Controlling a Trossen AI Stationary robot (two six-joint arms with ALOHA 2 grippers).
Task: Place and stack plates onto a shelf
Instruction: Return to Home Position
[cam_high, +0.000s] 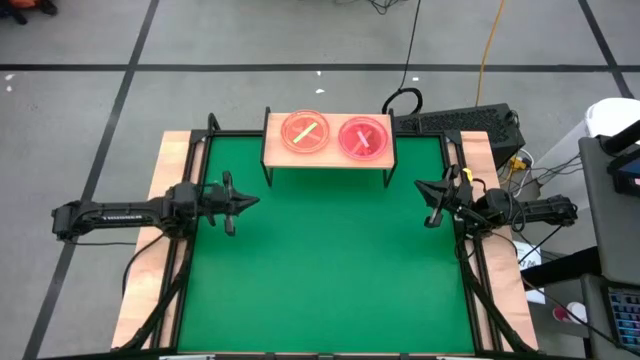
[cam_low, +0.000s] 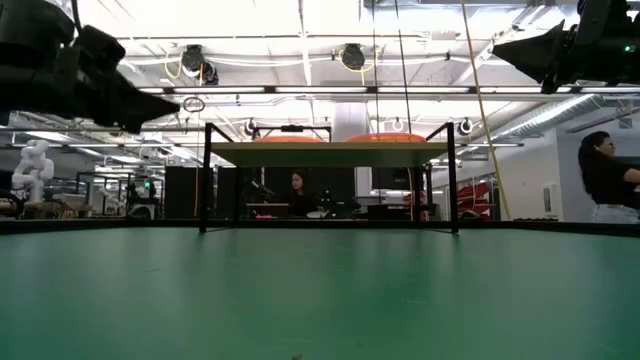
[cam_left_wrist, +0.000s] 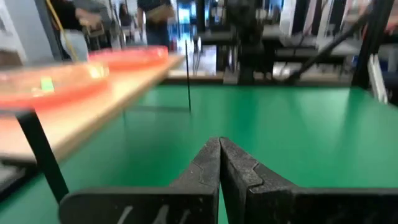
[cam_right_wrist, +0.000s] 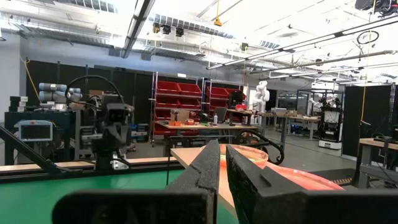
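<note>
At upper centre of the high view, two plate stacks (cam_high: 305, 132) (cam_high: 363, 137) are seated on the shelf (cam_high: 328, 157). Left gripper (cam_high: 243, 202) and right gripper (cam_high: 424, 188), both closed and empty, are held apart below it, flanking.

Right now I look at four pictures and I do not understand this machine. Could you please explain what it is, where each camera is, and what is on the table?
It is a robot with two dark arms at a table covered by a green mat. One picture looks straight down from above, one looks level across the table top, and two come from cameras on the wrists. At the table's far edge stands a small wooden shelf on black legs. On it rest two stacks of plates, side by side: an orange stack and a pink stack. The left end effector and the right end effector are raised above the mat's two sides. Both are shut and hold nothing.
</note>
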